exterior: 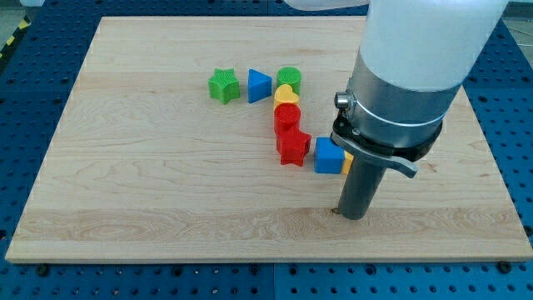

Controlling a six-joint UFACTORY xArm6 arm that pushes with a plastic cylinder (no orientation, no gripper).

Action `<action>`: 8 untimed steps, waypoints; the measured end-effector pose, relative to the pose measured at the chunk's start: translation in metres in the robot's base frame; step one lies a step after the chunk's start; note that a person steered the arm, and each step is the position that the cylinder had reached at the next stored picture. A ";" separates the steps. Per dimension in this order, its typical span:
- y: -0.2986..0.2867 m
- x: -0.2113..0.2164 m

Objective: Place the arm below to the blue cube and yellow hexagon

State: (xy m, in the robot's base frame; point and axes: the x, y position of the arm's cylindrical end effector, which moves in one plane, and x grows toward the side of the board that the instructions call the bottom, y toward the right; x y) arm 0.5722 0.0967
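In the camera view, my tip rests on the wooden board, toward the view's bottom right. I carry no pincer, only a straight dark rod, so there is nothing to spread or press together; the rod touches no block.

The blue cube lies just up and to the view's left of my tip, near it but apart. The yellow hexagon sits against the cube's right side, mostly hidden behind my rod and its collar, so only a sliver of yellow shows and I cannot confirm its shape. My tip stands below both of them in the view.

Just off the cube's left side is a red star. Above that star is another red block, its shape unclear, and above that a yellow block, rounded on top. At the head of this column is a green cylinder. To its left lie a blue triangle and then a green star, in a row.

Around the board is a blue perforated table.
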 end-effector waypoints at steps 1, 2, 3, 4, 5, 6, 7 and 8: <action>0.002 -0.004; 0.013 -0.004; 0.019 -0.003; 0.019 -0.001; 0.019 -0.001; 0.021 -0.009; 0.007 -0.010; 0.000 -0.034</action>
